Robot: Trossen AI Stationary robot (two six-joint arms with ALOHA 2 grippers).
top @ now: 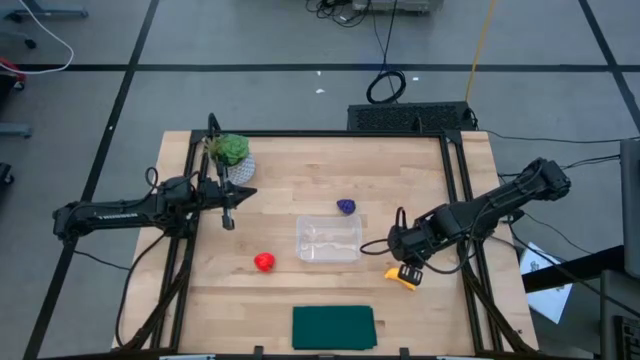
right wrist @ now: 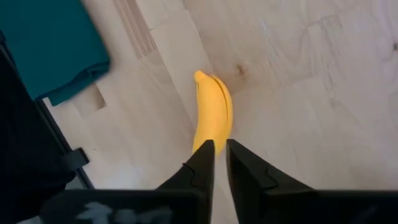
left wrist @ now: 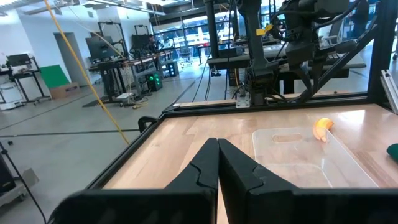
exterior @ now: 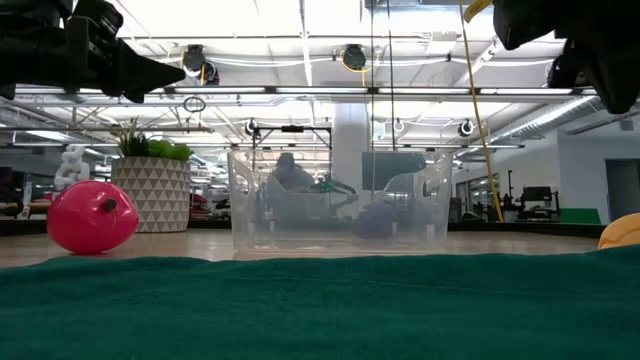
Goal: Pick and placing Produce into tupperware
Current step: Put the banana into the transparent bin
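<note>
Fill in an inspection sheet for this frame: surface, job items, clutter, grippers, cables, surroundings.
Surface: wooden table, bare between items.
Job's things: clear tupperware empty; yellow banana on the wood to its right; red fruit to its left; purple piece beside its far edge.
Clutter: potted plant at far left; dark green cloth at near edge.
Grippers: left gripper shut, empty, near the plant; right gripper over the banana's end, fingers slightly parted, not gripping it.
Cables: several on the floor beyond the table.
Surroundings: workshop benches, a person in the background.
</note>
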